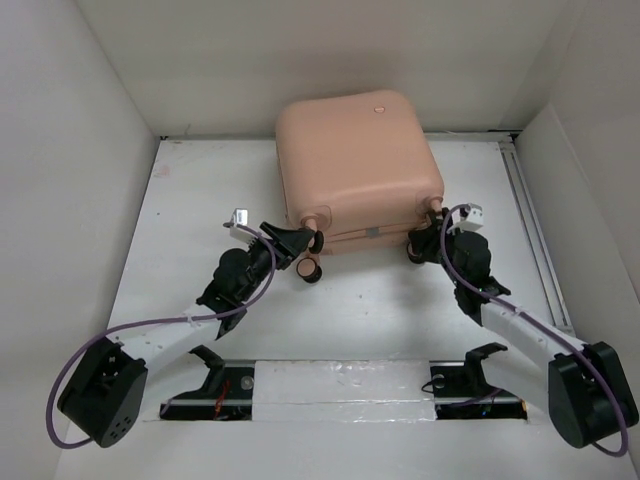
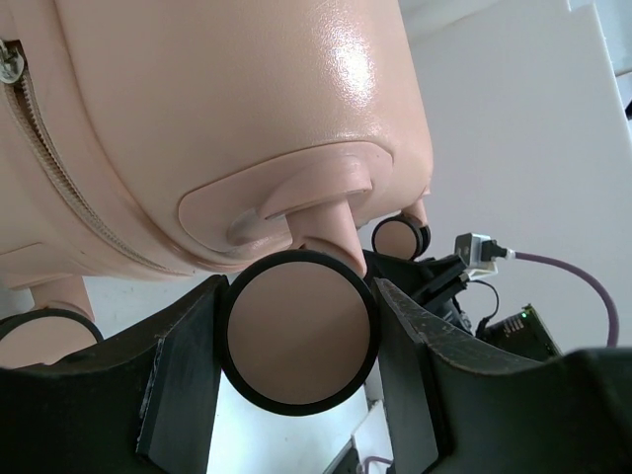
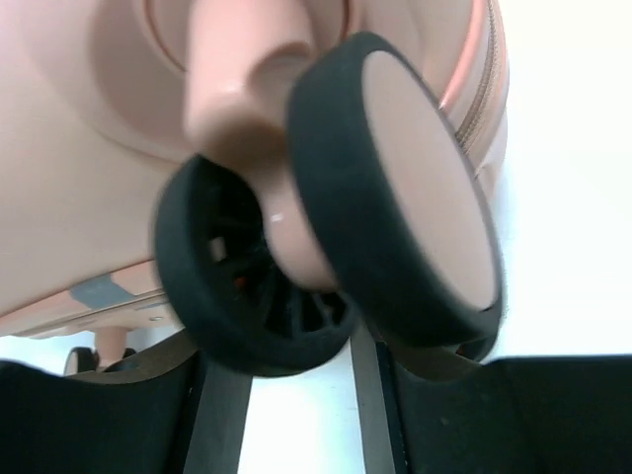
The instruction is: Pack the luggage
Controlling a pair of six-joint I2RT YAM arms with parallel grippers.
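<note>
The salmon-pink luggage point(image 1: 360, 165) lies closed at the back middle of the table, its caster wheels toward the arms. My left gripper point(image 1: 306, 243) sits at the left corner. In the left wrist view the gripper point(image 2: 299, 321) is shut on a pink-and-black caster wheel point(image 2: 296, 346), with one finger against each side of its rim. My right gripper point(image 1: 422, 246) sits at the right corner. In the right wrist view the gripper point(image 3: 301, 370) opens at the nearer wheel point(image 3: 247, 296) of a twin caster, and that wheel hides its fingertips. The shell point(image 2: 227, 118) fills the upper view.
A second left caster point(image 1: 310, 268) sticks out from the luggage just in front of my left gripper. White walls stand on three sides. A metal rail point(image 1: 530, 220) runs along the right. A taped strip point(image 1: 350, 385) lies between the arm bases.
</note>
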